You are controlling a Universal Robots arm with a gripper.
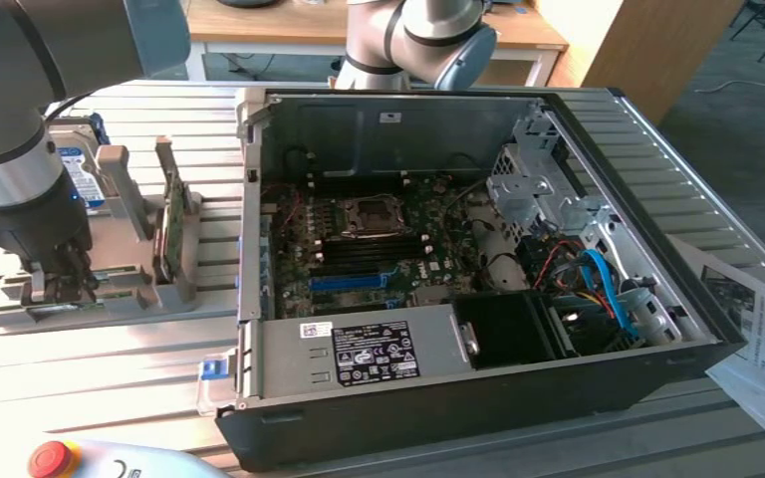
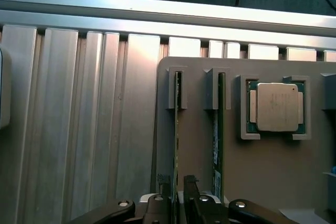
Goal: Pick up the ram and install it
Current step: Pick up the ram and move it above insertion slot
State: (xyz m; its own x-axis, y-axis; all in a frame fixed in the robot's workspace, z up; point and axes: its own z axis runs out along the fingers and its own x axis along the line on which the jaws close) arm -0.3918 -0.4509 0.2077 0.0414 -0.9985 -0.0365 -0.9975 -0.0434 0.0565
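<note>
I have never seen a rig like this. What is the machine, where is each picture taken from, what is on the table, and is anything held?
The machine is a grey jointed robot arm with a two-fingered gripper at its end. The exterior view comes from a camera off the arm, looking down on a ribbed aluminium table. The wrist view comes from a camera on the wrist, looking past the gripper. On the table sit an open black computer case, its circuit board exposed, and a grey plastic holder. In the holder stand, on edge, a slim green ram stick and a second ram stick, beside a square silver processor chip. The open gripper straddles the first, the one farther from the chip. Nothing is held.
</note>
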